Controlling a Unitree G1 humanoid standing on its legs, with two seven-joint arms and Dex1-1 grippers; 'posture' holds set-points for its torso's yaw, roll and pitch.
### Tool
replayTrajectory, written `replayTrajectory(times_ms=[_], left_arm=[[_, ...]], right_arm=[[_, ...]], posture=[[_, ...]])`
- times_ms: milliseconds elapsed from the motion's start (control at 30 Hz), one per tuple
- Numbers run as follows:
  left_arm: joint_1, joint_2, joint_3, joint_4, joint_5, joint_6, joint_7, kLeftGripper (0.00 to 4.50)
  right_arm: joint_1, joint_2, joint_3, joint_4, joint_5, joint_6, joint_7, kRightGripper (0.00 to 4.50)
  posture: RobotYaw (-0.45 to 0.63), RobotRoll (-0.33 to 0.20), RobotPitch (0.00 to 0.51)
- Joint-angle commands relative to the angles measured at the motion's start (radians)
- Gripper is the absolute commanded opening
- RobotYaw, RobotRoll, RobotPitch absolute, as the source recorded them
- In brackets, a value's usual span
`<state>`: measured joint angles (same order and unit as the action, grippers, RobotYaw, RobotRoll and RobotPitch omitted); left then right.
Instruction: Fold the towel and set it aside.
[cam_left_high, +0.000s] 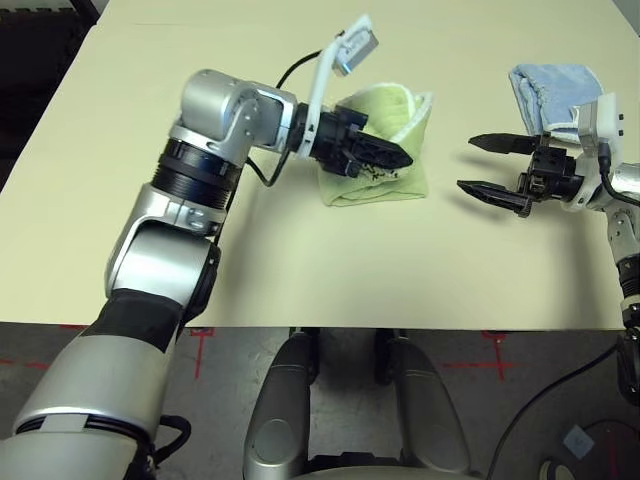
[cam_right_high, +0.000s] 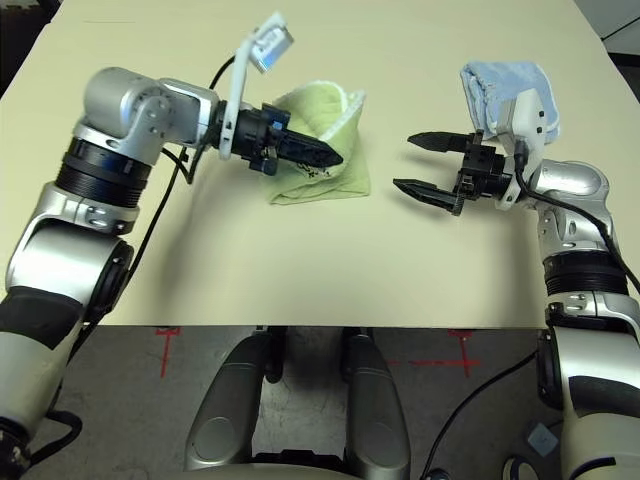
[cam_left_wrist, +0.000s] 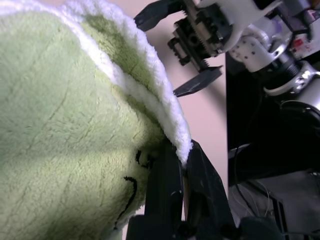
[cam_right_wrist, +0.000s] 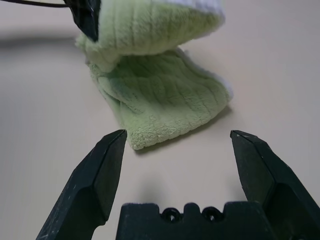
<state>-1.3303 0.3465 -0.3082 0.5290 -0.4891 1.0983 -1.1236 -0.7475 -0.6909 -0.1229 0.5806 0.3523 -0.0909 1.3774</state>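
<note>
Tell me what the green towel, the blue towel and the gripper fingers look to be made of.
Green towel: soft terry cloth, matte, fuzzy pile with a white stitched edge. Blue towel: likely similar fluffy cloth, with a paler edging. Left gripper fingers, pinched on the green towel's edge: black and hard, faint sheen, probably plastic. Right gripper: alike, spread.

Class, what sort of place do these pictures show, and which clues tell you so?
Probably a robotics lab or test room: a bare cream table, red tape crosses on the grey floor, and loose black cables.
</note>
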Motion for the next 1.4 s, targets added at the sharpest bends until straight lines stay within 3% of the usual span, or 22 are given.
replayTrajectory(times_ms=[33,100,333,500,667,900,1200,1300,1400], left_arm=[[0.007,-0.022,-0.019,0.023,0.037,-0.031,-0.017,0.04],[0.01,-0.029,-0.014,0.032,0.055,-0.049,-0.013,0.04],[0.071,-0.017,0.096,-0.079,0.017,-0.154,-0.03,2.59],[0.122,0.062,0.162,-0.213,-0.014,-0.103,-0.032,4.46],[0.177,0.184,0.238,-0.302,-0.058,-0.117,-0.072,4.46],[0.306,0.261,0.276,-0.231,0.031,-0.46,-0.148,4.46],[0.301,0.218,0.271,0.056,0.167,-0.935,-0.215,4.46],[0.273,0.2,0.287,0.124,0.168,-0.973,-0.223,4.46],[0.252,0.19,0.293,0.165,0.17,-0.993,-0.231,4.5]], right_arm=[[0.029,-0.007,0.002,-0.048,0.006,0.024,-0.006,4.5],[0.034,-0.008,0.0,-0.064,0.007,0.034,-0.011,4.5],[0.023,-0.012,-0.002,-0.042,-0.002,0.025,-0.012,4.5],[0.011,-0.002,0.0,-0.023,-0.001,0.014,-0.01,4.5],[-0.009,0.013,-0.011,-0.016,0.018,0.017,-0.017,4.5],[-0.056,0.05,-0.026,-0.014,0.059,0.09,-0.056,4.5],[-0.111,0.076,-0.025,0.062,0.055,0.084,-0.061,4.5],[-0.113,0.081,-0.026,0.083,0.056,0.07,-0.052,4.5],[-0.113,0.085,-0.022,0.103,0.054,0.051,-0.033,3.89]], posture=[[0.07,0.0,0.305],[0.07,0.0,0.305],[0.07,0.0,0.301],[0.07,0.0,0.3],[0.07,0.0,0.297],[0.09,0.0,0.299],[0.07,0.0,0.297],[0.07,0.0,0.295],[0.06,0.0,0.294]])
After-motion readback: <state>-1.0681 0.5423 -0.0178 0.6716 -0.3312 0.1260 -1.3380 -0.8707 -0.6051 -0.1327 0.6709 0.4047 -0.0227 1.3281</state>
